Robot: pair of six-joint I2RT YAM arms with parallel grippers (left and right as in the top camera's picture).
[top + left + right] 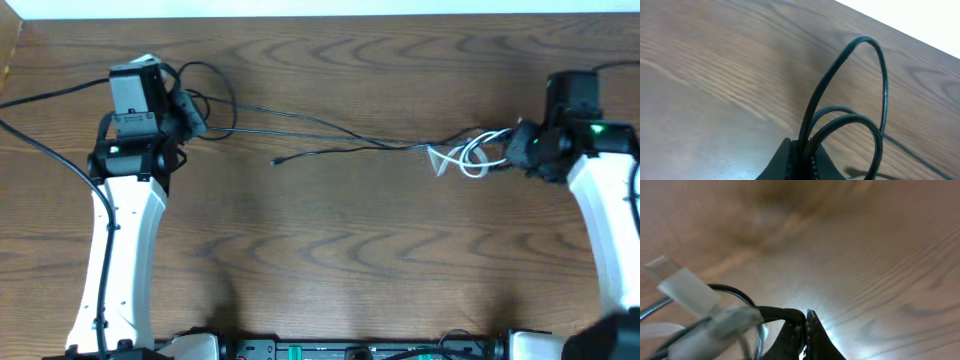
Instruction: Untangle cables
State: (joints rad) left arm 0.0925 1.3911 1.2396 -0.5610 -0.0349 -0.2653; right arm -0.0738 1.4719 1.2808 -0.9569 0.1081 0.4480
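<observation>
Thin black cables [340, 140] stretch across the table between my two grippers. One loose plug end [277, 160] lies near the middle. My left gripper [196, 116] is at the far left, shut on looped black cable [884, 75]; in the left wrist view the jaws [801, 146] pinch the strands. At the far right, my right gripper [512, 150] sits against a small coil of white cable [468, 158]. In the right wrist view its jaws [806, 316] are shut on a black cable [774, 313], with the blurred white cable [715, 325] just to the left.
Thicker black arm cables [45, 95] run off the left edge behind the left arm. The table's far edge [320, 14] lies just beyond both grippers. A white tag-like piece [685, 287] sticks up near the white coil.
</observation>
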